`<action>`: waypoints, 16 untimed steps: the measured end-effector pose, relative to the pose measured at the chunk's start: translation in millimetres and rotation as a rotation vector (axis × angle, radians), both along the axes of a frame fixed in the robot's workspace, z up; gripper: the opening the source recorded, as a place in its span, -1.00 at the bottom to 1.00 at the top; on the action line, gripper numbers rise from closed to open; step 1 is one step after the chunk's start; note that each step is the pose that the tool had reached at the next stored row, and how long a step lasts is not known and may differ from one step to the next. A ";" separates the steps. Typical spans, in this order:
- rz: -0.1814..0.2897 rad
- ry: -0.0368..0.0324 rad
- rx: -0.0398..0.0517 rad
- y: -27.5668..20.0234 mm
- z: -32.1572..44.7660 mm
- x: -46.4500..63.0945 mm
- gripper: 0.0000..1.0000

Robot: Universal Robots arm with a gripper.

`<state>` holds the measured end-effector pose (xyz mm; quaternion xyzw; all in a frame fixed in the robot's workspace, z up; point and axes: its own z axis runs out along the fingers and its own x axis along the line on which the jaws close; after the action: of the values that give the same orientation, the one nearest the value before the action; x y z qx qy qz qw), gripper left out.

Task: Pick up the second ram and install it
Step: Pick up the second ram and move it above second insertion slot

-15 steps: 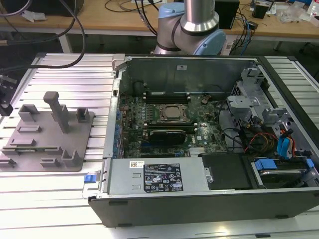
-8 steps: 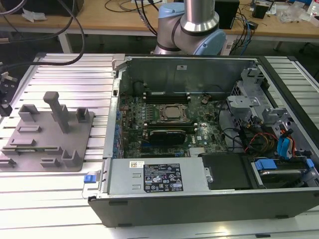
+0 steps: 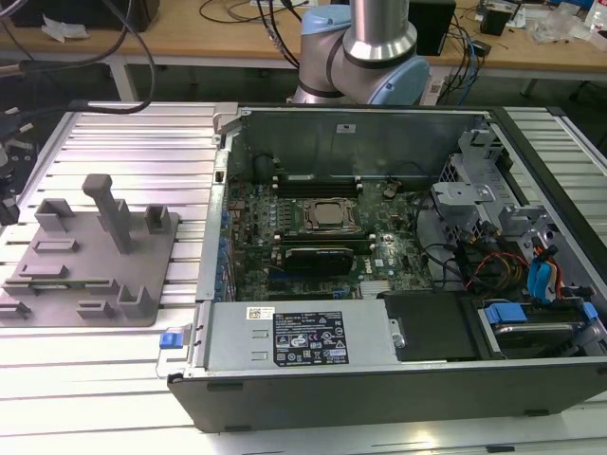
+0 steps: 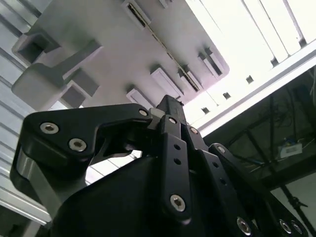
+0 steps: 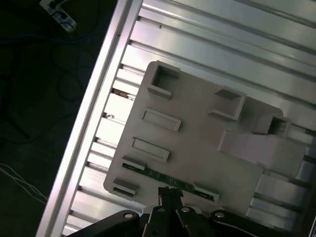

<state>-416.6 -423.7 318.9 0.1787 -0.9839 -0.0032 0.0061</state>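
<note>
While the gripper (image 5: 170,193) was held above the grey holder tray (image 5: 197,133) with jaws drawn together on nothing, the second ram (image 5: 170,181) was seen just beyond the tips, its long axis laid along the tray's near edge.

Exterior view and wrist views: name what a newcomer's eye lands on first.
The open computer case sits in the exterior view's middle and right, motherboard bare, with the arm beyond it. The grey tray lies on the exterior view's left. In the first wrist view the hand hangs over the green ram lying in the tray's edge slot.
</note>
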 end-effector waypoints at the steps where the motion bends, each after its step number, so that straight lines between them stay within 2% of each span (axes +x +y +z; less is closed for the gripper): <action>1: 0.016 -0.0001 -0.0015 0.0 0.0 0.0 -0.84; 6: 0.148 -0.0001 -0.0095 0.0 0.0 0.0 -0.84; 12: 0.284 -0.0005 -0.0140 0.0 -0.2 0.0 -0.84; 14: 0.353 -0.0007 -0.0161 0.0 -0.3 0.0 -0.84; 16: 0.396 -0.0008 -0.0167 0.0 -0.3 0.0 -0.84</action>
<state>-416.6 -423.7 318.6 0.3686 -0.9296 0.0063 0.0077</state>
